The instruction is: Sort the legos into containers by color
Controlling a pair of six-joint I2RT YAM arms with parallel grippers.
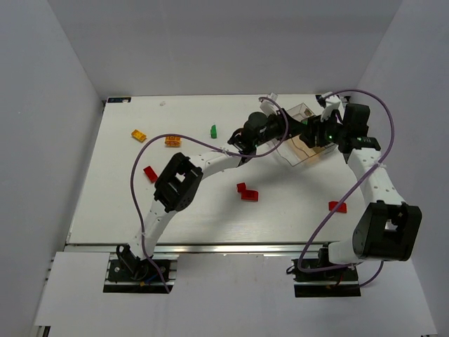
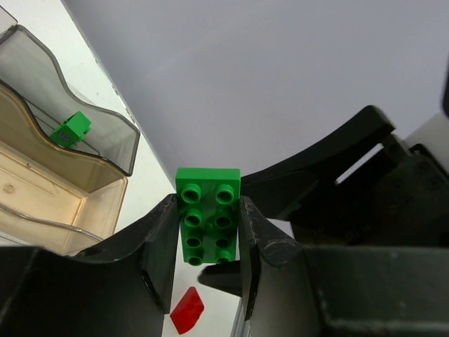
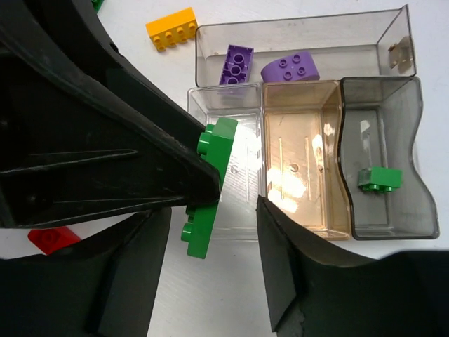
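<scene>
1. Left wrist view: the left gripper (image 2: 208, 242) is clamped on a green brick (image 2: 208, 200). The brick's studs face the camera, with one finger (image 2: 158, 246) against each long side.
2. Right wrist view: that brick hangs on end at the near corner of the box's (image 3: 351, 42) clear compartment (image 3: 242, 175). I cannot tell whether it is above the compartment or just outside its wall.
3. The right gripper (image 3: 210, 281) is half open with that green brick between its fingers, and it sits close to the near side of the box.
4. The long compartment (image 3: 337, 67) at the far side of the box holds two purple bricks (image 3: 236, 64), lying side by side.
5. A tan compartment (image 3: 298, 161) sits between the clear one and a smoky compartment (image 3: 386, 126) with a wavy edge.
6. The smoky compartment holds a small green brick (image 3: 379, 178), lying on its floor.
7. Top view: both arms meet at the box, in the far right part of the table (image 1: 105, 210).
8. Loose on the table, well apart from the box, are:
   - a yellow brick (image 1: 138, 135)
   - an orange brick (image 1: 172, 140)
   - a green piece (image 1: 212, 130)
   - four red bricks (image 1: 150, 173), (image 1: 246, 192), (image 1: 337, 206)
</scene>
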